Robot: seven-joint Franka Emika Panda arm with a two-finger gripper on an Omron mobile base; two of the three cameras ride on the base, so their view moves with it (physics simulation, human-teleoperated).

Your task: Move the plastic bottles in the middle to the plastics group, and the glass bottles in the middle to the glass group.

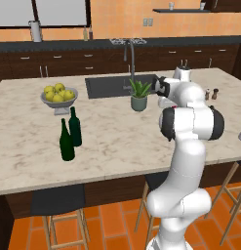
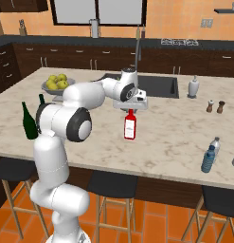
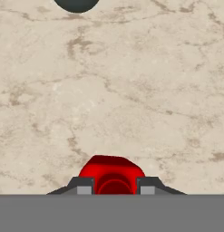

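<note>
The red glass bottle [image 2: 130, 127] with a white label stands upright on the marble counter [image 2: 175, 128], near its middle. My gripper [image 2: 130, 110] comes down on it from above and is shut on its narrow neck. In the hand view the red bottle [image 3: 112, 172] sits between the two dark fingertips [image 3: 84, 186]. The two tall dark green wine bottles [image 1: 68, 139] stand together at the counter's left front. Two small plastic bottles, one blue-grey [image 2: 209, 159] and one clear [image 2: 215, 145], stand at the right front edge.
A bowl of lemons [image 1: 58, 95] stands behind the green bottles. A potted plant [image 1: 139, 95] is by the sink [image 1: 105, 86]. A white soap dispenser [image 2: 194, 87] and salt and pepper shakers [image 2: 215, 106] are at the far right. Stools line the front.
</note>
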